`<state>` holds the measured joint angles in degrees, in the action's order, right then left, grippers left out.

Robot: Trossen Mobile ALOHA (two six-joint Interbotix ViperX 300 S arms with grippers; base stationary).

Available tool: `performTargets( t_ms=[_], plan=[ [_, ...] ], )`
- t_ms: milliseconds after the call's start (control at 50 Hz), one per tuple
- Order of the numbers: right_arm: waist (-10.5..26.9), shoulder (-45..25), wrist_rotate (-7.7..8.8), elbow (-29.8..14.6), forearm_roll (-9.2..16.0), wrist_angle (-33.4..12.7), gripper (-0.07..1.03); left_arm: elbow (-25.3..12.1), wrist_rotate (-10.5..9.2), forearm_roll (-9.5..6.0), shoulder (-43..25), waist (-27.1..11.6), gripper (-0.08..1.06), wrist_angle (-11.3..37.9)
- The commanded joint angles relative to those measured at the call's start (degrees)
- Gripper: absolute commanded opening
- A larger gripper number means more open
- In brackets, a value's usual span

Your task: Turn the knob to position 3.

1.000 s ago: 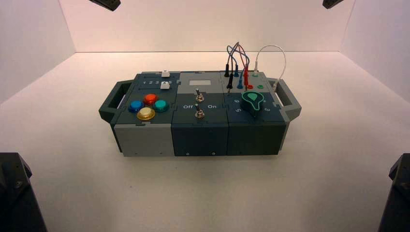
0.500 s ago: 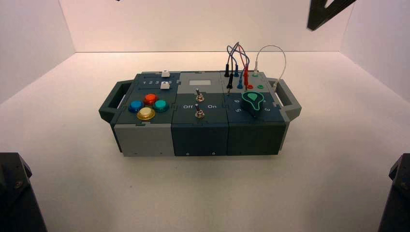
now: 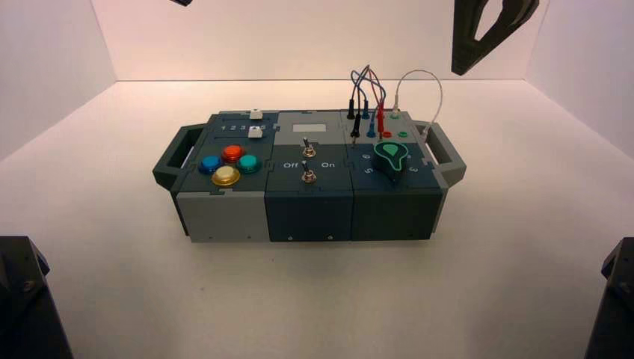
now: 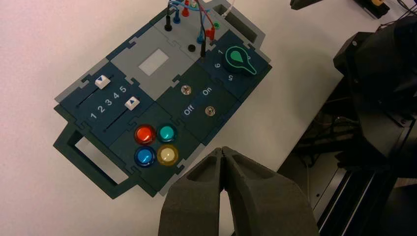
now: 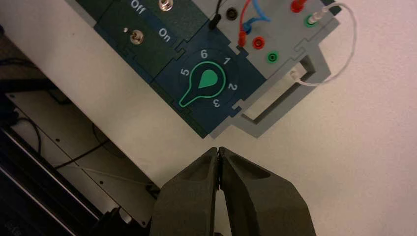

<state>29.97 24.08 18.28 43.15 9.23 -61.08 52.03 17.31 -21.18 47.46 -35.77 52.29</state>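
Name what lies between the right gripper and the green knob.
Right wrist view: only the box's dark panel edge and bare white table separate the shut right gripper from the knob.

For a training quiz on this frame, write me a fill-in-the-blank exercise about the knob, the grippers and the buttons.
1. The knob has the colour ____.
2. In its wrist view the right gripper has its fingers ____.
3. Beside the red button sit a teal, a blue and a ____ button.
4. The two toggle switches stand between the words Off and ____.

Missing words: green; shut; yellow; On
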Motion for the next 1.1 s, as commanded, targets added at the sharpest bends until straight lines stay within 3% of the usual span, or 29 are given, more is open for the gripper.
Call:
performTargets(
  t_ms=[20, 580, 1100],
  plan=[
    [1.58, -0.26, 0.62, -1.49, 0.35, 0.35, -0.02, -0.88, -0.09, 0.00, -0.18, -0.26, -0.03, -0.53],
    [4.66, -2.99, 0.53, -0.44, 3.69, 2.90, -0.02, -0.88, 0.00, -0.09, -0.26, -0.53, -0.03, -0.53],
    [4.92, -6.94, 0.00, 0.18, 9.40, 4.39, -0.02, -0.88, -0.09, 0.00, -0.35, -0.79, -0.03, -0.44]
  ],
)
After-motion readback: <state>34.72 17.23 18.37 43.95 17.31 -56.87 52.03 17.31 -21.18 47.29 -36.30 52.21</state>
